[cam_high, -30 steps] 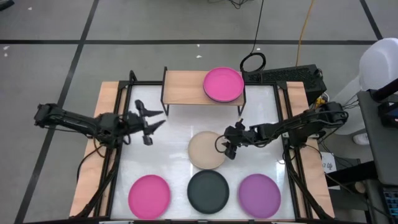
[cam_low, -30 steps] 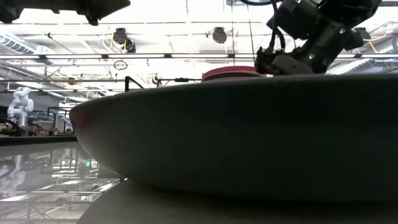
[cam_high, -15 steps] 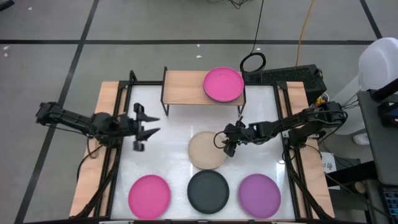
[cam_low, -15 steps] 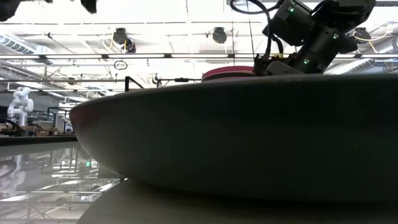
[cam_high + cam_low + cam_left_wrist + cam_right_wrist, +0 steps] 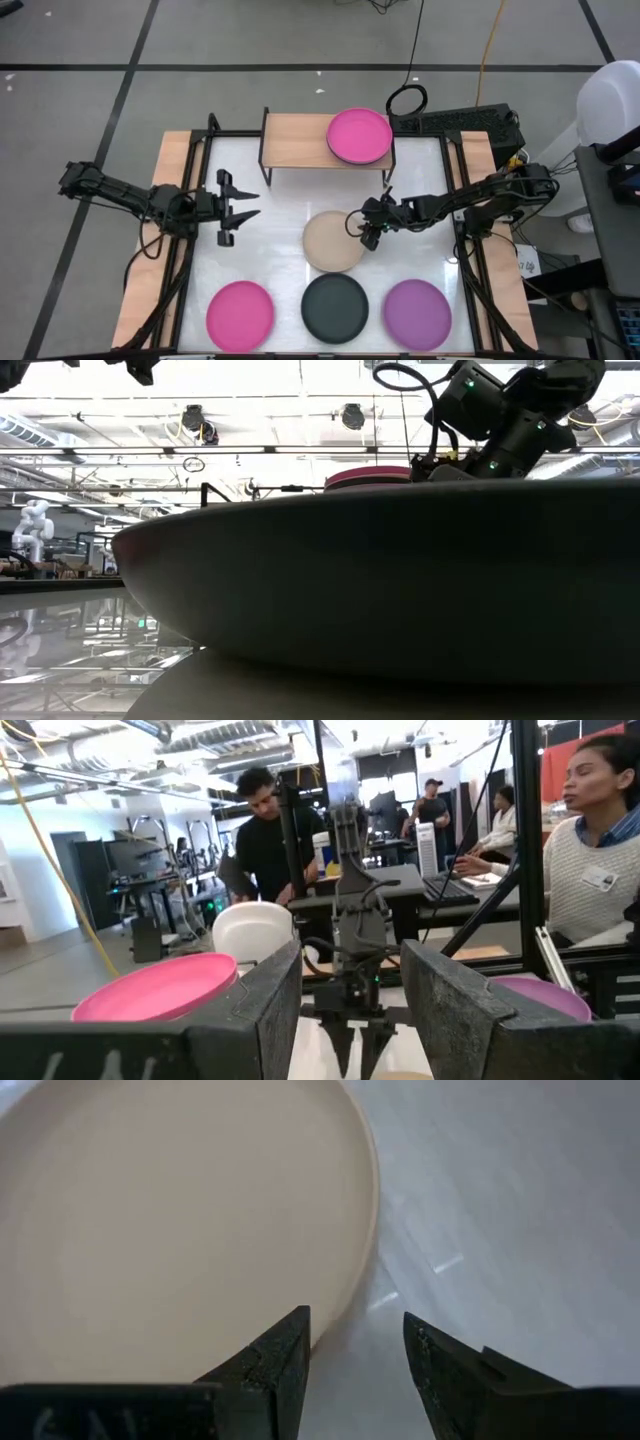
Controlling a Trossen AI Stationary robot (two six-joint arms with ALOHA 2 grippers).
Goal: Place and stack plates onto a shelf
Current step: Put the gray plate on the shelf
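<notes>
One magenta plate (image 5: 359, 136) on shelf (image 5: 295, 143), four left; right gripper (image 5: 368, 230) open over beige plate (image 5: 333, 241), left gripper (image 5: 232, 207) open, idle.

white table (image 5: 270, 220), four plates, shelf (image 5: 295, 142)

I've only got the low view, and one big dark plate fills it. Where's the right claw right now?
Observer: The right claw is at the right edge of the round beige matte plate, mid-table.
Operator: Open or shut?
Observer: Open. The right wrist view shows the plate's rim just ahead of the gap between its fingers.
Operator: And the left arm?
Observer: The left claw is open over the left side of the white table, with no plate under it.
</notes>
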